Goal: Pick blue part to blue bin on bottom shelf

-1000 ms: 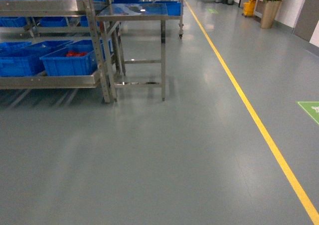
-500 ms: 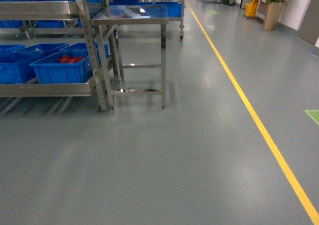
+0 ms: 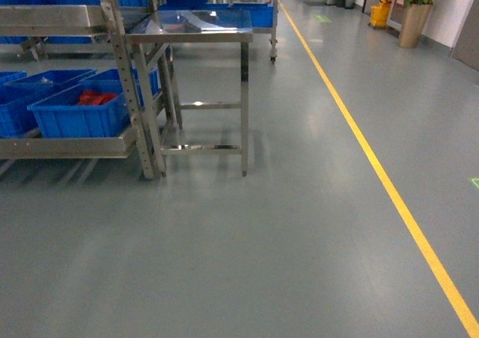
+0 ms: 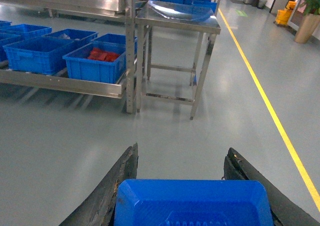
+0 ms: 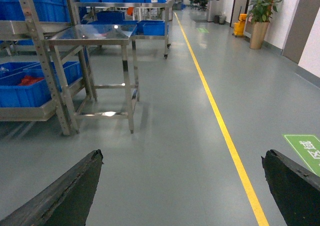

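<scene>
Left gripper closed around the blue part, dark fingers pressed against both of its sides at 6 o'clock in the left wrist view. Right gripper spread wide with nothing between the fingers. Farther out, at 10 o'clock over grey floor: bottom shelf carrying blue bins, nearest blue bin holding red pieces, small steel table just beside the rack at 12 o'clock, yellow floor line running toward 1 o'clock.

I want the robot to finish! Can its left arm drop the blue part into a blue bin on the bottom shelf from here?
Probably not yet. The left gripper holds the blue part, but bare floor separates it from the blue bins on the bottom shelf.
</scene>
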Robot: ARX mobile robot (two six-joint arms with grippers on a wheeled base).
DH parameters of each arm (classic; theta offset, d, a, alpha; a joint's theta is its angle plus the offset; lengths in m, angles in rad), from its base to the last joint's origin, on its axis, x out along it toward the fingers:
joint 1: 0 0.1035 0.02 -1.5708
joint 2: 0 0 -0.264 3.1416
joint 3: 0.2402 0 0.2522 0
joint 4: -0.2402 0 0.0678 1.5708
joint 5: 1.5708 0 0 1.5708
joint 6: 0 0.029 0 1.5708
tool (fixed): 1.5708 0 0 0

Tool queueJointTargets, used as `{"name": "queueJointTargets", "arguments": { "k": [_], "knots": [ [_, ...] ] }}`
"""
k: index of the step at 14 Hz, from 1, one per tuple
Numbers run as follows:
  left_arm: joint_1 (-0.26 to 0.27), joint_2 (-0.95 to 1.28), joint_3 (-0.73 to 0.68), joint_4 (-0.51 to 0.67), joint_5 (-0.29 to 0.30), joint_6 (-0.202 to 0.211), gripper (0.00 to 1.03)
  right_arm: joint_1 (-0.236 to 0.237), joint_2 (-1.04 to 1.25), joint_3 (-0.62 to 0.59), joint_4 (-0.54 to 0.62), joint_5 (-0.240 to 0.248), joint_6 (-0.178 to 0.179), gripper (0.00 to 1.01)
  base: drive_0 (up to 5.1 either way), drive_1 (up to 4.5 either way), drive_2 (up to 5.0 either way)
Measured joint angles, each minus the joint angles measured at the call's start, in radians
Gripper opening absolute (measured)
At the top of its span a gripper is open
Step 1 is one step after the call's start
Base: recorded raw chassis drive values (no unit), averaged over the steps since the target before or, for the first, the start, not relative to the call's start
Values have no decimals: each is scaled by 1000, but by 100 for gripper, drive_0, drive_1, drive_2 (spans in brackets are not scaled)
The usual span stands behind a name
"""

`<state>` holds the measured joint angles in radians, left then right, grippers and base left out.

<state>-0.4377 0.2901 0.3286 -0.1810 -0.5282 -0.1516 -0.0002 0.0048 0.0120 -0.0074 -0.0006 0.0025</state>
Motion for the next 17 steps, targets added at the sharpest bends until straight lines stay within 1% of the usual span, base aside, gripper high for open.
{"name": "queueJointTargets", "arguments": {
  "k": [17],
  "knots": [
    [0,-3,0,-1,0,0,43,0,0,0,2,0,0,98,5,422,-412]
  ]
}}
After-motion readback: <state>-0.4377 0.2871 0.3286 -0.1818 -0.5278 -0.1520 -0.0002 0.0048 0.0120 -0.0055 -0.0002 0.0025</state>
